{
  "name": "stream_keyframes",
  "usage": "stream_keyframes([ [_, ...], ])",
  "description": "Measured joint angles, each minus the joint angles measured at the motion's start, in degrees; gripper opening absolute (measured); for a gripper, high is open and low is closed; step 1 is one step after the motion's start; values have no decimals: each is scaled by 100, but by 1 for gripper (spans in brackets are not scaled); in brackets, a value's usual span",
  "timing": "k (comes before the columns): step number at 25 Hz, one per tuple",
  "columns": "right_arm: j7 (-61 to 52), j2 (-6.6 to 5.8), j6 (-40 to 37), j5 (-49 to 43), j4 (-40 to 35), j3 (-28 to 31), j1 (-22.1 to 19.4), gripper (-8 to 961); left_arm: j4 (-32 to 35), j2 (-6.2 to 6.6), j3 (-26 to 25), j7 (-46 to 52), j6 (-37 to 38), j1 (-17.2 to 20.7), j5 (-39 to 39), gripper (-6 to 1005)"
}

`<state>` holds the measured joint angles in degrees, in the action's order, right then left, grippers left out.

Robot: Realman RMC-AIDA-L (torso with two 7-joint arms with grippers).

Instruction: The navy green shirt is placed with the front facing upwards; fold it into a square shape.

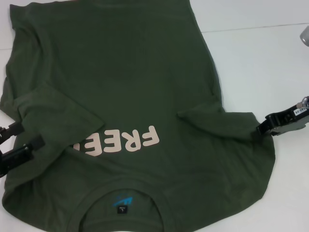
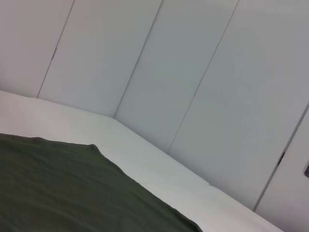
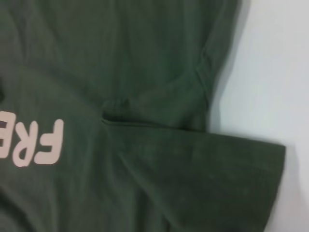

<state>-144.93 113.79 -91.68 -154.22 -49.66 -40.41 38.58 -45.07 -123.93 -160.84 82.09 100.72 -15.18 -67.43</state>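
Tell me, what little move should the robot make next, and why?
Probably the right hand should carry the right sleeve further toward the FREE lettering. The left sleeve already lies partly folded inward, while the right hand sits at the right sleeve, which is also partly folded inward.

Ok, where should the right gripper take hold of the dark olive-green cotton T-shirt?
On the right sleeve, at its folded outer edge, coming in from the robot's right. That edge lies beside the right gripper, with the rest of the sleeve folded in over the dark olive-green cotton T-shirt body.
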Motion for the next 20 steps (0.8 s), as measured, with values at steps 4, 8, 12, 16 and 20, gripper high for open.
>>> stream_keyframes([
  [4, 41, 34, -45, 49, -70, -50, 1, 186, 0, 0, 0, 0, 7, 6, 1, 896],
  [8, 40, 31, -111, 61, -81, -54, 22, 111, 3, 0, 0, 0, 9, 6, 3, 896],
  [12, 37, 27, -358, 165, -96, -36, 63, 36, 6, 0, 0, 0, 9, -1, 3, 895],
  [16, 37, 81, -620, 308, -183, -102, 147, 16, 7, 0, 0, 0, 9, -9, 3, 895],
  [20, 34, 189, -696, 310, -250, -263, 266, 21, 7, 0, 0, 0, 9, -11, 3, 895],
])
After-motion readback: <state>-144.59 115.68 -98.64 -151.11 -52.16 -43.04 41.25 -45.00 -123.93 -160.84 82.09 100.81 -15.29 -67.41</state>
